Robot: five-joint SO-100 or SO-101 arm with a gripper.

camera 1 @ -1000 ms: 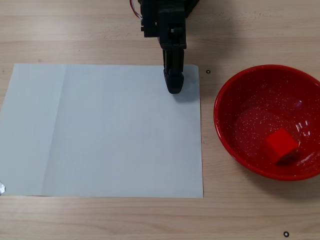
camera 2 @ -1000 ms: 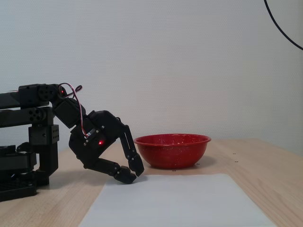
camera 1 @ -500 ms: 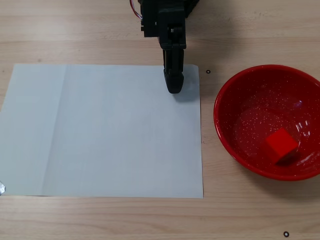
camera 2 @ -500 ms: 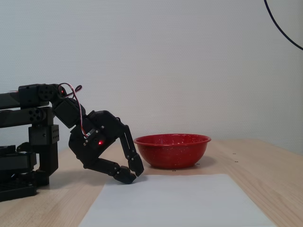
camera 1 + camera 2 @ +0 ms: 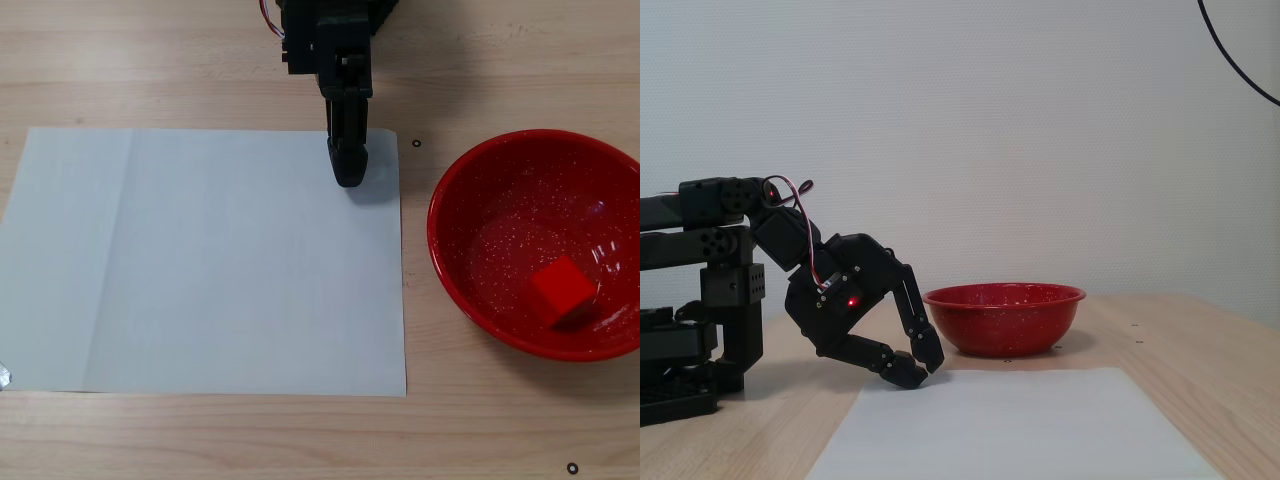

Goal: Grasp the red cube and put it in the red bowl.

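Observation:
The red cube [image 5: 562, 288] lies inside the red bowl [image 5: 470, 175], right of the bowl's middle, in the fixed view from above. In the side fixed view the red bowl [image 5: 1004, 317] stands on the table and its wall hides the cube. My black gripper [image 5: 349, 172] hangs over the far edge of the white paper [image 5: 210, 260], well left of the bowl. In the side fixed view the gripper [image 5: 922, 368] points down at the paper's edge with its fingertips together and nothing between them.
The white paper sheet covers the middle and left of the wooden table [image 5: 500, 430]. The arm's base and links [image 5: 710, 290] stand at the left in the side view. A black cable [image 5: 1240, 60] hangs at the top right.

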